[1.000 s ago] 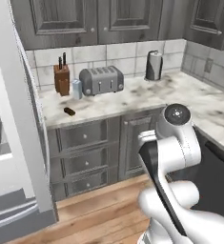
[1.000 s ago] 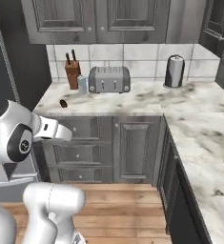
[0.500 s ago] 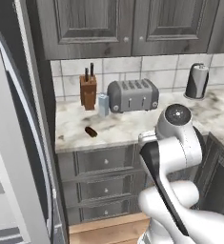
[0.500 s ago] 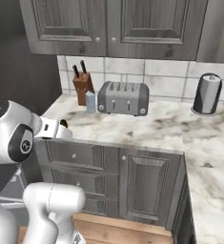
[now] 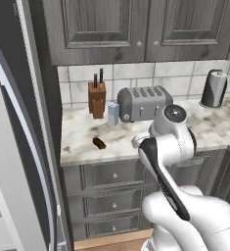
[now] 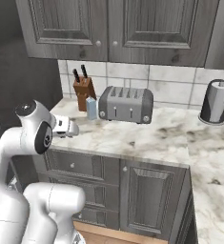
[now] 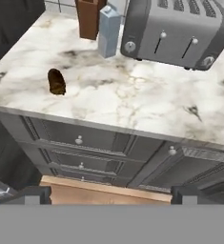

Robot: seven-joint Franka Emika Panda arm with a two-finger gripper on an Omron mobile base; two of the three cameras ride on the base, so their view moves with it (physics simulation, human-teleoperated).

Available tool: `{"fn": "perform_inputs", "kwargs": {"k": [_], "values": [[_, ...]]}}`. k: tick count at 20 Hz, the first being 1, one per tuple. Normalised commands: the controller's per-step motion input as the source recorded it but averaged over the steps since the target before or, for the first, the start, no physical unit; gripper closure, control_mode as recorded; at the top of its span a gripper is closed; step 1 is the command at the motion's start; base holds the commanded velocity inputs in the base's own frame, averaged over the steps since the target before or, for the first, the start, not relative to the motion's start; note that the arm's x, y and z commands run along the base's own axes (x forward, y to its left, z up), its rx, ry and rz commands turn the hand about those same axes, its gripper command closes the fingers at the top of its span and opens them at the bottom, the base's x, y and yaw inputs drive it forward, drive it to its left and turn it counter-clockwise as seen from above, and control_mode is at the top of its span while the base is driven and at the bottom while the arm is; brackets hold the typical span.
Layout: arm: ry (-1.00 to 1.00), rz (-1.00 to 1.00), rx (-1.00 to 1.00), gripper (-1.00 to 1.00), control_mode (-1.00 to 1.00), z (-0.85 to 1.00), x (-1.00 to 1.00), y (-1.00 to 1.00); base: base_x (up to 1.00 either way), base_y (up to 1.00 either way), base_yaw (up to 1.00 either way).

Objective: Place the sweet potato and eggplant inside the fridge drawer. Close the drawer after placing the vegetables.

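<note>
Potato [image 7: 56, 81] first: we are seeing it lying alone near the counter [image 7: 132, 100] edge, well apart from the toaster [image 7: 178, 29]. We are keeping our end effector [image 7: 108, 195] wide and empty above the floor, so it can reach the potato.

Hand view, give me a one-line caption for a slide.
Open gripper looks down on a marble counter with the sweet potato left of a toaster.
</note>
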Motion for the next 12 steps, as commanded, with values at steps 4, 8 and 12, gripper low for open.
{"fn": "perform_inputs", "kwargs": {"k": [4, 8, 12], "values": [[0.20, 0.06, 0.01, -1.00, -1.00, -0.30, 1.00, 1.00, 0.00, 0.00, 0.00], [0.22, 0.08, 0.02, -1.00, -1.00, -0.28, 1.00, 0.76, 0.00, 0.00, 0.00], [0.14, 0.15, 0.04, -1.00, -1.00, -0.35, 0.84, 0.17, 0.00, 0.00, 0.00]]}}
